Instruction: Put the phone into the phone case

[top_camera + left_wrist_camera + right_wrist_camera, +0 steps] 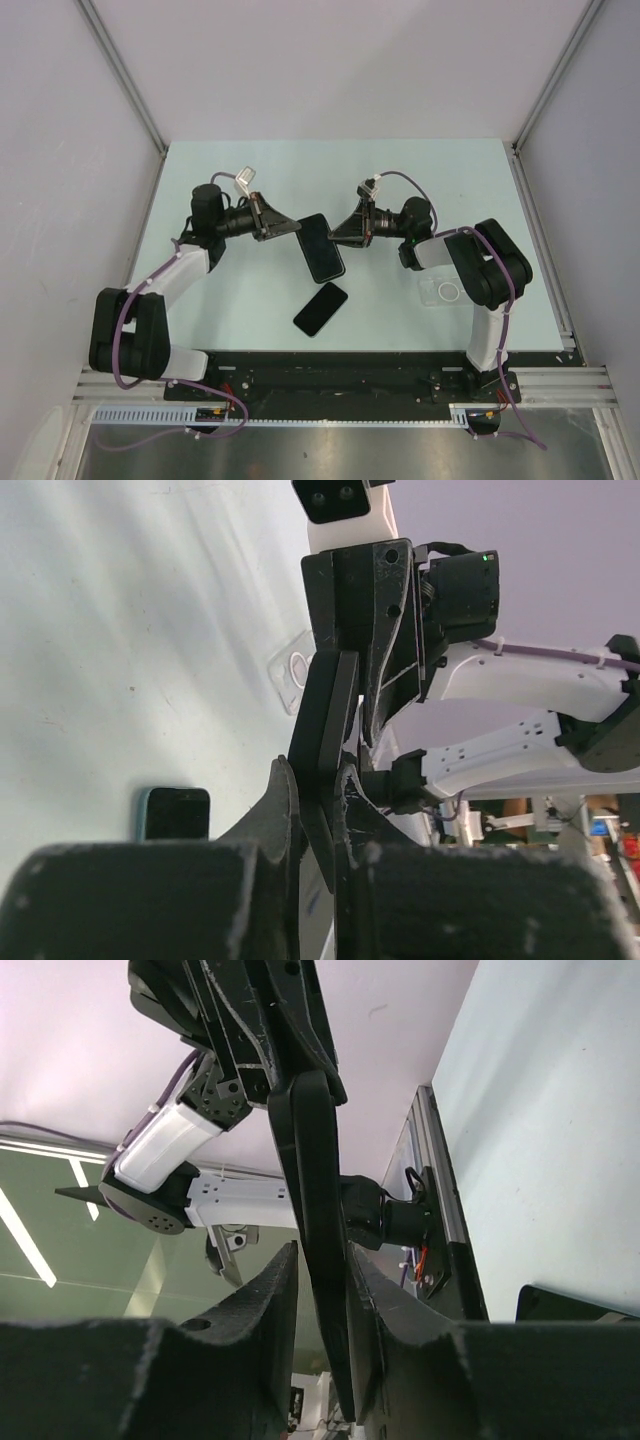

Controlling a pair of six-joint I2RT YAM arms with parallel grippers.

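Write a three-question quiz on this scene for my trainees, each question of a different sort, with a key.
1. True or false: the phone case lies empty on the table.
2. How many black phones are in view?
3. What clamps the raised phone: A the left gripper alone, B the right gripper alone, C both?
Key: 1 true; 2 two, the raised phone and the flat phone on the table; 3 C.
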